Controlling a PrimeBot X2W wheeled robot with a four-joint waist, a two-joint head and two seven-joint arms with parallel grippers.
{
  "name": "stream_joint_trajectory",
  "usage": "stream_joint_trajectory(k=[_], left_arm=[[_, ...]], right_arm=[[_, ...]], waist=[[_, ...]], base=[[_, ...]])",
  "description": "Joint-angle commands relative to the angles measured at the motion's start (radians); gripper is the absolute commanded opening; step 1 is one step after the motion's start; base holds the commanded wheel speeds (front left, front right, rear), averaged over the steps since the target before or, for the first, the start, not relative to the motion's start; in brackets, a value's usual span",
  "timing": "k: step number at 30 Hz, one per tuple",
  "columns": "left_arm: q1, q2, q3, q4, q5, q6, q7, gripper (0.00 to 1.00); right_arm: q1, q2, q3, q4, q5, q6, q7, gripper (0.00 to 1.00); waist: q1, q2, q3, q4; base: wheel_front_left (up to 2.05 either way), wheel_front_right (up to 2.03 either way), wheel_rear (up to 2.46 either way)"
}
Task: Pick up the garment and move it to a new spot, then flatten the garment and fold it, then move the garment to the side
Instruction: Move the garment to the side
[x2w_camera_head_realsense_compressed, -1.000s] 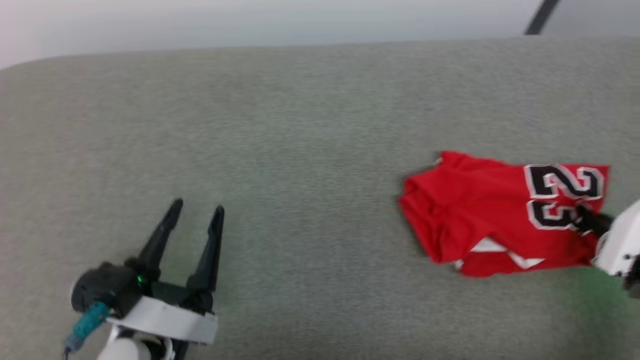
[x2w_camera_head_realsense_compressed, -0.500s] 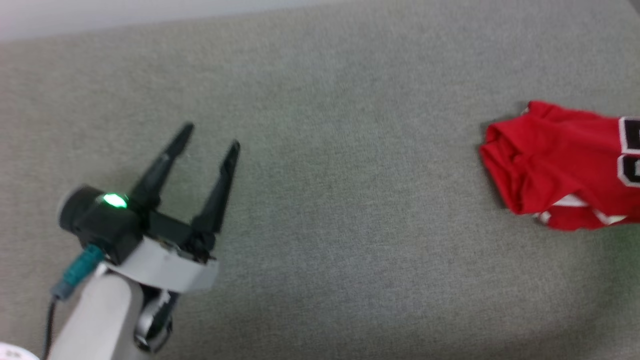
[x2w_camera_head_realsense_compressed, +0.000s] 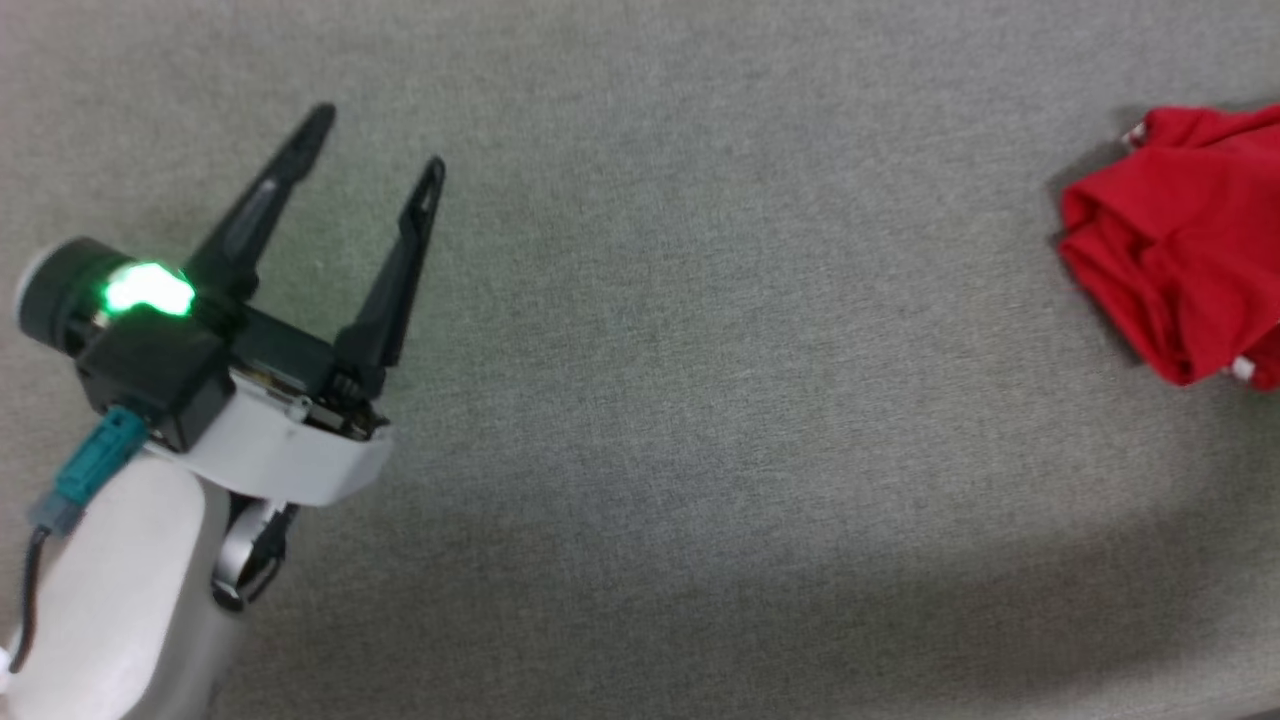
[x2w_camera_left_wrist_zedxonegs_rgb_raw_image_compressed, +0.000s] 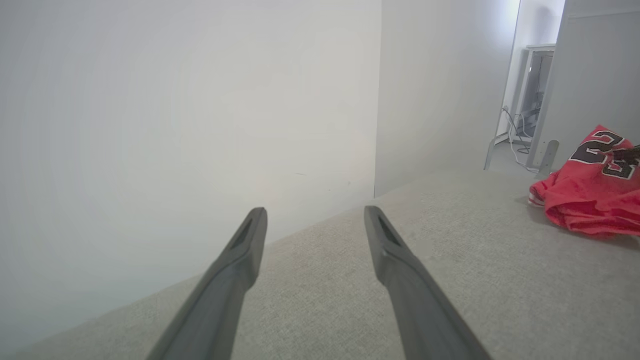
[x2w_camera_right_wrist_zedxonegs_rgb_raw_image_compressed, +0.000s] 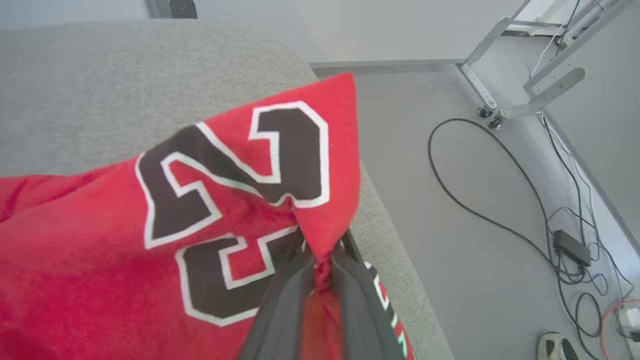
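Probably a lab: bare walls, loose floor cables.

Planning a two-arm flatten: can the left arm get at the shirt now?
Probably, with a long sideways reach. Bare grey surface lies between the open left gripper and the shirt; nothing blocks it. The right gripper pinches the shirt's far side.

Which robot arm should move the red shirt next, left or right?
Right. The right pincer is shut on the red jersey shirt with black 23 numerals. The left pincer is open and empty, far away across the grey fabric surface.
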Motion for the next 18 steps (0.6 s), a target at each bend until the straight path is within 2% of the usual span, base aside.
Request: stream_joint_trajectory(k=[1, 14, 15, 18], left_arm=[[-0.011, 0.002, 0.004, -0.004, 0.013, -0.003, 0.000, 1.00], [-0.015, 0.018, 0.012, -0.014, 0.027, -0.003, 0.000, 1.00], [-0.017, 0.017, 0.011, -0.011, 0.028, -0.003, 0.000, 1.00], [-0.002, 0.004, 0.013, 0.001, 0.022, -0.003, 0.000, 1.00]], right_arm=[[-0.023, -0.002, -0.014, 0.028, -0.018, -0.001, -0.008, 0.00], [-0.119, 0.020, -0.057, 0.247, -0.111, -0.001, -0.124, 0.00], [-0.123, 0.021, -0.058, 0.260, -0.113, -0.001, -0.131, 0.04], [-0.134, 0.022, -0.059, 0.284, -0.115, -0.001, -0.156, 1.00]], waist=[[0.0000, -0.0001, 0.024, 0.006], [0.0000, -0.0001, 0.049, 0.016], [0.0000, -0.0001, 0.048, 0.016], [0.0000, -0.0001, 0.033, 0.018]], base=[[0.00, 0.00, 0.00], [0.00, 0.00, 0.00], [0.00, 0.00, 0.00], [0.00, 0.00, 0.00]])
